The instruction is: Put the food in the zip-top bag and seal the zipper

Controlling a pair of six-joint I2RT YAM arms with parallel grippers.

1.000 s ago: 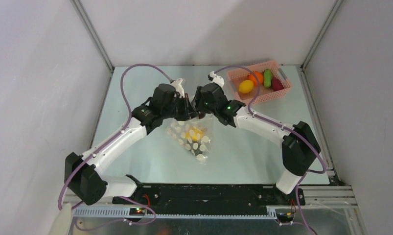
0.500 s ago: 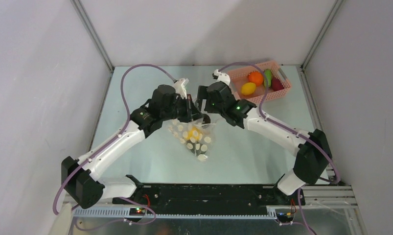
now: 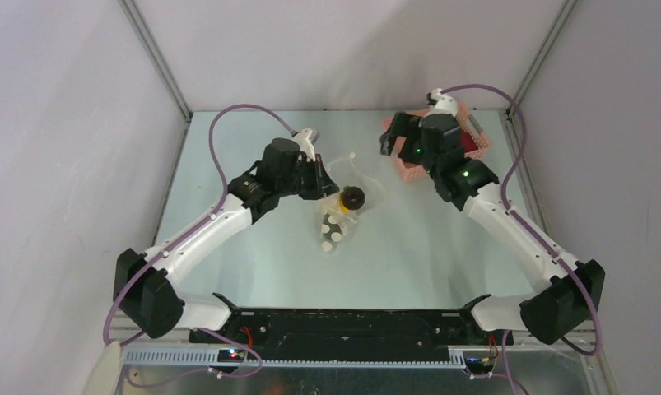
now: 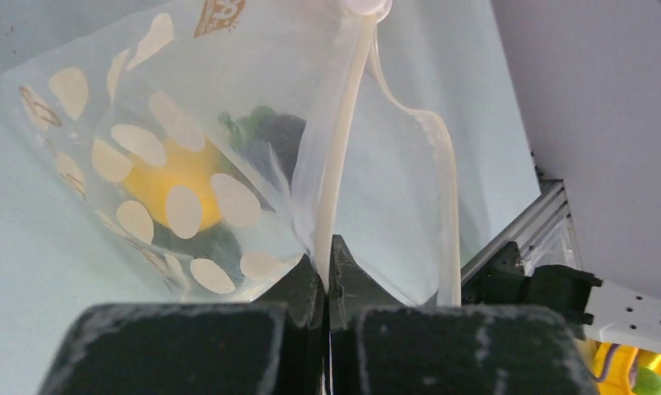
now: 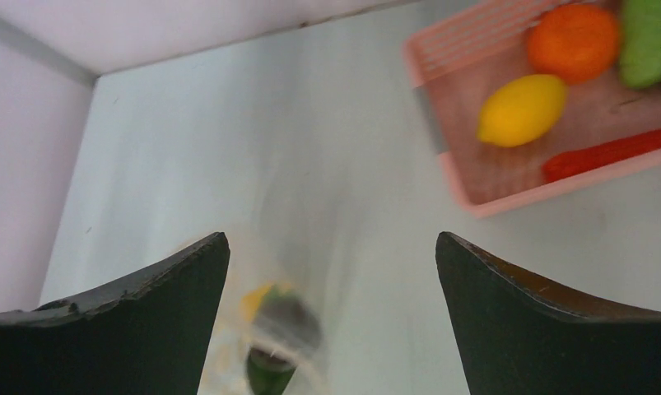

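The left pincer [image 4: 328,276] is clamped together on the zipper [image 4: 341,140] of the zip-top bag [image 4: 104,140]. It holds one lip of the mouth up, so the other lip bows away and the mouth gapes. The bag rests near the middle of the bench [image 3: 417,247], a little toward the far edge, with a yellow piece [image 4: 166,177] and a dark piece [image 4: 269,136] of food inside.

The right pincer [image 5: 331,239] stands wide apart and empty, over the bench just beside the pink basket [image 5: 454,177] at the far right corner. In the basket lie a lemon [image 5: 522,109], an orange ball [image 5: 574,39], a green piece [image 5: 649,37] and two red pieces [image 5: 611,152].

The step in hand looks like fetching the next piece. The lemon seems the best pick, since it has room for a finger on either side, though it lies against the orange ball. The pincer should come straight down, clear of the basket wall, and close across the lemon's short width, because glossy rounded toys tend to squirt out. Meanwhile the left pincer should keep the lip high and steady, because the floppy film would otherwise sag shut. With five pieces left, sealing is some way off.
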